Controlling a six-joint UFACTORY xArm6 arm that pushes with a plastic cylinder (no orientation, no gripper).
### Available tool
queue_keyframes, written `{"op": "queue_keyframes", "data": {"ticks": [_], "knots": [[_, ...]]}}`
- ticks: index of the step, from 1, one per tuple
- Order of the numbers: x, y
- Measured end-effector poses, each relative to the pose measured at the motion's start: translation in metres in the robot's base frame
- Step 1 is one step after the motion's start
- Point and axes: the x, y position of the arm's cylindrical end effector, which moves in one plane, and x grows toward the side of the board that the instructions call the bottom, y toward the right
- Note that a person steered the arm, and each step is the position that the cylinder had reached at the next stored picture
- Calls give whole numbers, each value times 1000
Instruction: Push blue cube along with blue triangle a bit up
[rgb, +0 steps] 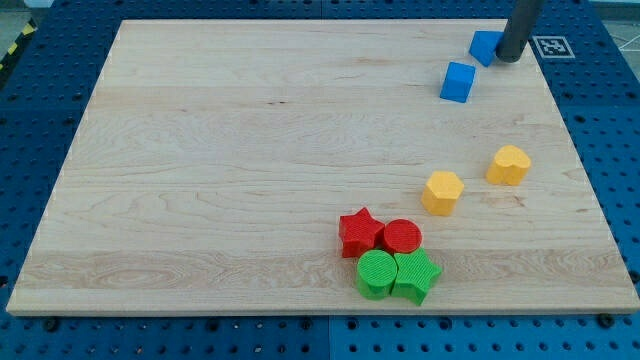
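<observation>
The blue cube (458, 82) is sitting near the view's top right, tilted a little. The blue triangle (485, 46) is lying just above and right of it, apart from it and close to the wooden board's (220, 150) top edge, partly hidden by my rod. My tip (509, 57) is touching the triangle's right side. I am carrying no pincer, only this rod. Little room is remaining above the triangle. Lower down are lying a yellow heart (509, 164), a yellow hexagon (442, 192), and a red star (360, 232), red cylinder (403, 237), green cylinder (377, 273) and green star (416, 275) clustered together.
</observation>
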Motion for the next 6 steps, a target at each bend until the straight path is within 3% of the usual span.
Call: {"op": "queue_keyframes", "data": {"ticks": [2, 3, 5, 6], "knots": [[76, -1], [92, -17], [89, -85], [70, -88]]}}
